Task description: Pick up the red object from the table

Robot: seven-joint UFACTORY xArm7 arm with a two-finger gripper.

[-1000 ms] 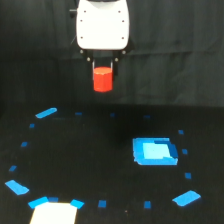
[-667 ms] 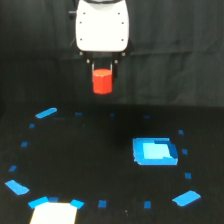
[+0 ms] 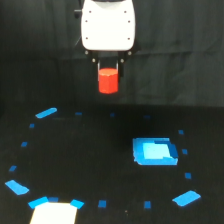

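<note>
The black desk (image 3: 100, 165) carries scattered markers. At the exterior view's left, a slanted blue tape strip (image 3: 46, 113) lies toward the back, and a second blue tape piece (image 3: 17, 187) lies near the front edge. Just beside that, at the bottom edge, sits a pale rectangle (image 3: 54, 212) with blue corners.

Above the desk, left of centre, hangs the white arm head (image 3: 108, 25). Below it, the pincer (image 3: 108, 70) is clenched on the red cylinder (image 3: 108, 81): dark fingers (image 3: 99, 66) flank the cylinder's upper part on both sides. The cylinder stands upright and is held in the air, well clear of the desk surface.

Toward the exterior view's right, a blue square patch (image 3: 154, 151) lies flat on the desk. A further blue tape piece (image 3: 186, 198) lies near the front right corner
</note>
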